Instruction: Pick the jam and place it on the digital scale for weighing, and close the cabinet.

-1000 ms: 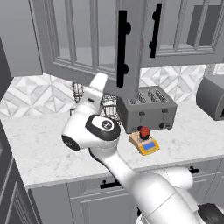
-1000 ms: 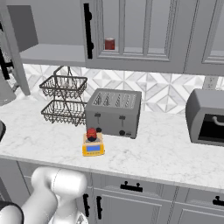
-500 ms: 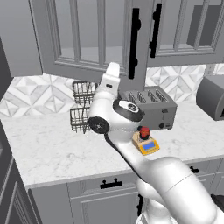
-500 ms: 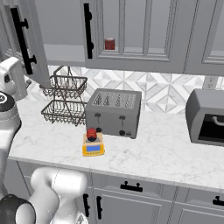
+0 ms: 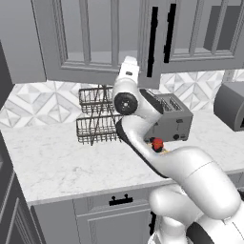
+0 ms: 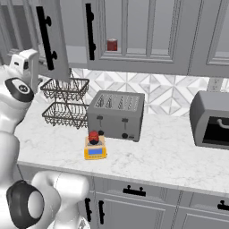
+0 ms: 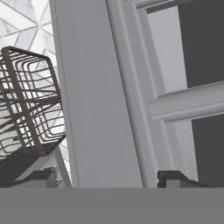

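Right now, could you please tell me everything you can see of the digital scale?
The digital scale is a small, flat yellow-orange device with a blue display on its front face. It lies level on the white marble counter, just in front of the grey toaster and apart from it. The jam, a squat red jar with a dark band, stands upright on top of it, hiding most of the plate. Nothing else touches it.

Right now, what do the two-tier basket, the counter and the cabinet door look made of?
Two-tier basket: thin dark wire, open mesh you can see through, likely coated metal. Counter: white stone look with faint grey veining, probably marble or an imitation. Cabinet door: see-through, glass-like panes in a matte grey frame that looks like painted wood, though the render leaves that open.
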